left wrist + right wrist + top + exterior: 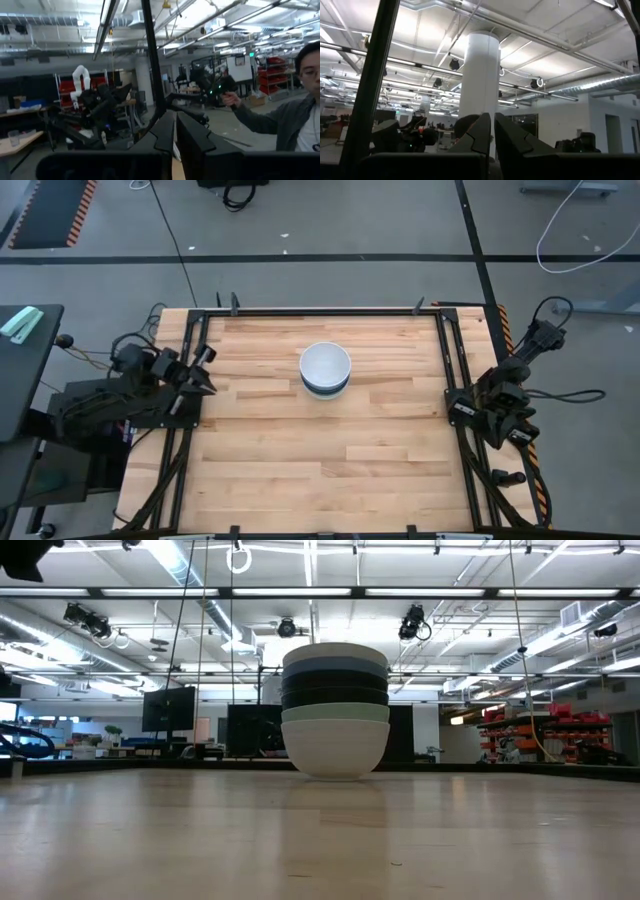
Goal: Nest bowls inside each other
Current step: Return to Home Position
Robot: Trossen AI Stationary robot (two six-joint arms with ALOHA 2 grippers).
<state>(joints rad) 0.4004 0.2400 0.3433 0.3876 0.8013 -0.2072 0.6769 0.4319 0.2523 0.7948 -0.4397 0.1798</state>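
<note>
The bowls stand nested in one stack on the wooden table, a little toward the far side of its middle. The low view shows the stack with a white bowl at the bottom resting on the table, then a pale mint rim, dark rims, a blue-grey rim and a white bowl on top. My left gripper is shut and empty at the table's left edge. My right gripper is shut and empty at the table's right edge. Both wrist views look out into the room.
A black metal frame runs along the table's edges. A person stands in the room beyond the table, holding a dark device. Bare wood lies all around the stack.
</note>
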